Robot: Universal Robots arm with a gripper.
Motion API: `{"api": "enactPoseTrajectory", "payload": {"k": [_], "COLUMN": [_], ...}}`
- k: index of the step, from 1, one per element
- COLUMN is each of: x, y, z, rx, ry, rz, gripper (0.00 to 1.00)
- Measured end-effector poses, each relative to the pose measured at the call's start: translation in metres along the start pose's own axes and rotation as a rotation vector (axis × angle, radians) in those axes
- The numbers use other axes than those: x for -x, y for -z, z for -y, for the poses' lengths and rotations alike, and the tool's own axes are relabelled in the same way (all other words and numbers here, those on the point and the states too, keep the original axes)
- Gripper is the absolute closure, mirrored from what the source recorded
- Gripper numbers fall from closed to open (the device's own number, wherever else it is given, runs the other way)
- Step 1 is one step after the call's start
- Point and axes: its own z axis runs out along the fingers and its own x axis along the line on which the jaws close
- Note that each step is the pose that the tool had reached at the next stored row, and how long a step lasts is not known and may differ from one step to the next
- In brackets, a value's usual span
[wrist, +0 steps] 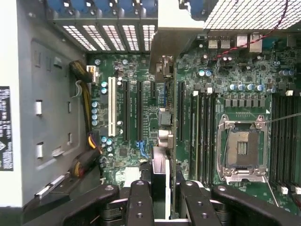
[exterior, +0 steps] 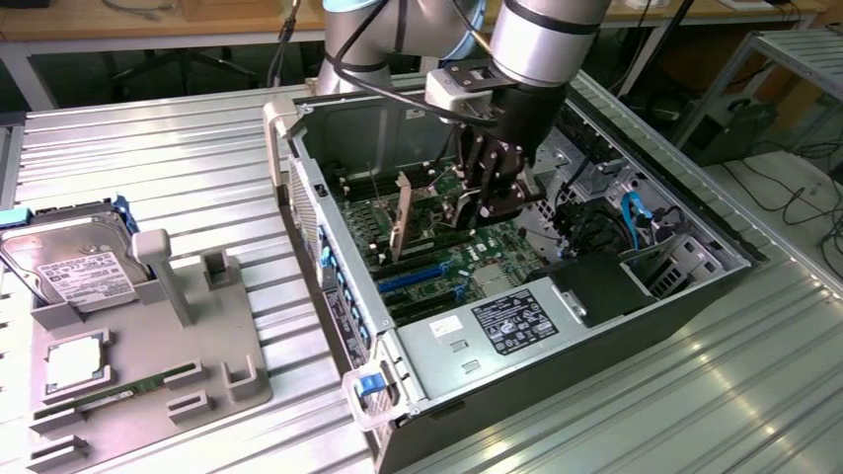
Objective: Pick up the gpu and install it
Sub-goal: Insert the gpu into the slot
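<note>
Fingers (wrist: 140, 202) of the gripper (exterior: 491, 193) are closed on the gpu (wrist: 161, 176), which stands edge-on between them, upright over the motherboard (wrist: 131, 117) inside the open computer case (exterior: 435, 346). Thin and flat, the card carries a pale metal bracket (exterior: 403, 212) at one end above long dark slots.

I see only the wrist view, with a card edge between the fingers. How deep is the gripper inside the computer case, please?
Observer: The gripper, shut on the gpu, is only about level with the rim of the open case, still well above the board.
Operator: What lies outside the case?
Observer: On the exterior view's left, a grey tray holds a hard drive and a memory stick.
</note>
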Motion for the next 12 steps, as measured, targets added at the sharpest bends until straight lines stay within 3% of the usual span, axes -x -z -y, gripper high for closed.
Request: {"api": "enactPoseTrajectory", "payload": {"k": [6,10,12], "x": [0.001,0.006,0.006], "y": [-0.0113,-0.0192,-0.0202], "z": [-0.0138,-0.0146,-0.0146], "rx": [-0.0024,-0.0026,-0.0097], "ry": [0.002,0.003,0.010], "rz": [0.0021,0.0022,0.0016], "gripper": [0.73,0.73,0.73]}}
